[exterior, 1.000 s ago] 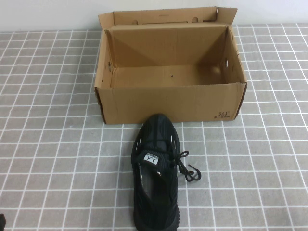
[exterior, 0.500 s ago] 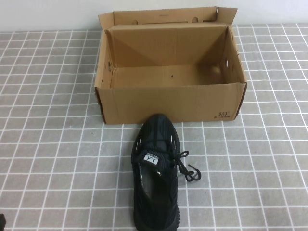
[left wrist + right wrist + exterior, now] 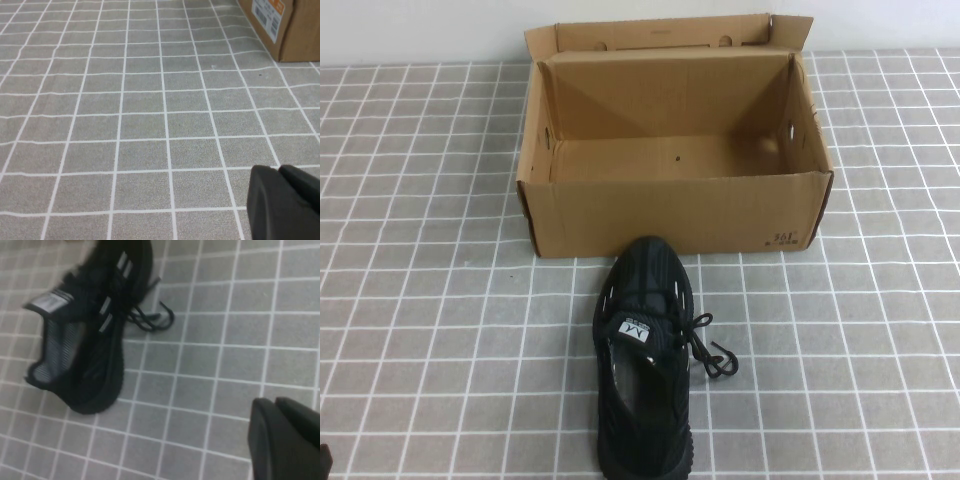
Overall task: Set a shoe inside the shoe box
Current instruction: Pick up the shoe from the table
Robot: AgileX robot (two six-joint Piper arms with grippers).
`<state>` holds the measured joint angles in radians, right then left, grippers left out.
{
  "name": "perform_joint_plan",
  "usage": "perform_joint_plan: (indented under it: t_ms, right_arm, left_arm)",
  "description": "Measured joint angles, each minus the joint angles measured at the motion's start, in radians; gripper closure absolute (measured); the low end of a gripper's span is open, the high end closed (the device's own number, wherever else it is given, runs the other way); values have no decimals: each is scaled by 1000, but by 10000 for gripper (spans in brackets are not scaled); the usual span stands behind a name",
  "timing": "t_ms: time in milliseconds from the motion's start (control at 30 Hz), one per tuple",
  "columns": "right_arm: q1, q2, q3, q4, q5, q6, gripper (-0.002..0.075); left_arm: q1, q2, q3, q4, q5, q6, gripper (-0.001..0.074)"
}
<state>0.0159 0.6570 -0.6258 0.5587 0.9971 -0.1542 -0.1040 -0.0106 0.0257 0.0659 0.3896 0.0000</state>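
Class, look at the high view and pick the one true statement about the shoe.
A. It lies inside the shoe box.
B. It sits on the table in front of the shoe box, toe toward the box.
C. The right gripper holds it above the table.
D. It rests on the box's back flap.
B: the shoe lies on the table before the empty shoe box, toe at its front wall; the left gripper and right gripper are shut, holding nothing.

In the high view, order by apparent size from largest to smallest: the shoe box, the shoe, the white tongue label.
1. shoe box
2. shoe, though it lies nearer the camera
3. tongue label, clearly smallest
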Motion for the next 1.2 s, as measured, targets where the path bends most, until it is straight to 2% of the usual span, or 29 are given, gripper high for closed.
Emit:
perform_joint_plan:
  t_ms: [167, 267, 433, 700, 900, 1067, 1200]
  right_arm:
    - [7, 209, -122, -27, 40, -57, 742]
    - [59, 308, -179, -32, 34, -75, 742]
    - [234, 447, -270, -53, -20, -64, 742]
    - [608, 679, -454, -227, -26, 30, 742]
    - [801, 841, -597, -309, -4, -27, 742]
    - [866, 927, -687, -319, -2, -157, 735]
    - [875, 972, -723, -323, -22, -261, 663]
  left_arm:
    - [0, 0, 0, 0, 0, 0, 736]
    - [0, 0, 0, 0, 0, 0, 736]
    - [0, 0, 0, 0, 0, 0, 736]
    - [0, 0, 0, 0, 0, 0, 736]
    - [0, 0, 0, 0, 0, 0, 736]
    - [0, 0, 0, 0, 0, 0, 736]
    - [0, 0, 0, 0, 0, 0, 736]
